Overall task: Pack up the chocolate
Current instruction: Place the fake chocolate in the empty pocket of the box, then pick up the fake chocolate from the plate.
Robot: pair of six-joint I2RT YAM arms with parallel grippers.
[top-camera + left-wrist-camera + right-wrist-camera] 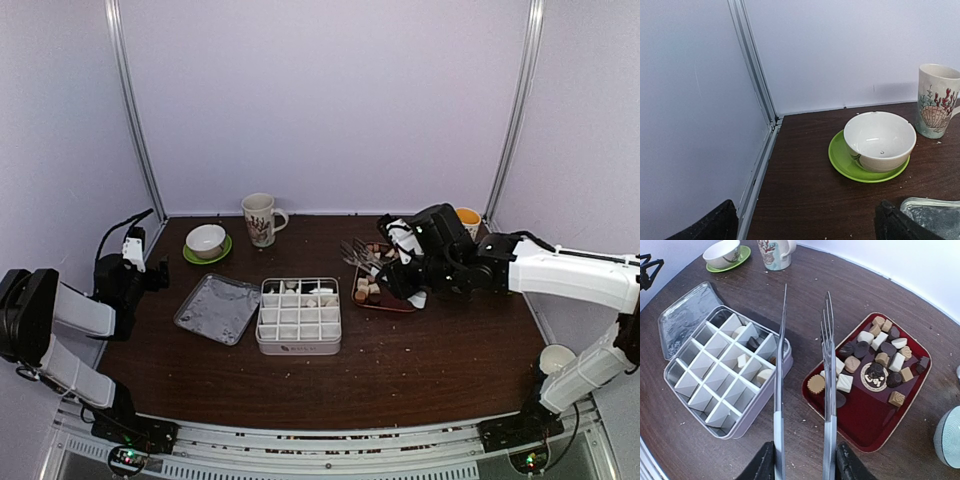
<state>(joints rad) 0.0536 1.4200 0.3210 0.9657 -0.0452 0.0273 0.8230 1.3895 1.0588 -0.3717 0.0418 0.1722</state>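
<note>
Atop crumbed brown table (pixel 400 350), white walls (pixel 330 100): left gripper (pixel 805 205) wide, empty; right gripper (pixel 805 450) clamps tongs (pixel 781 365) near chocolate (pixel 874 376).

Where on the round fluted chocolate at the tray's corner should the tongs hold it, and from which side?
Grip the round chocolate across its fluted side wall, coming straight down with the tongs. It lies flat and low in the tray, close to the rim, with a white piece right beside it, so a sideways approach would probably hit something.
</note>
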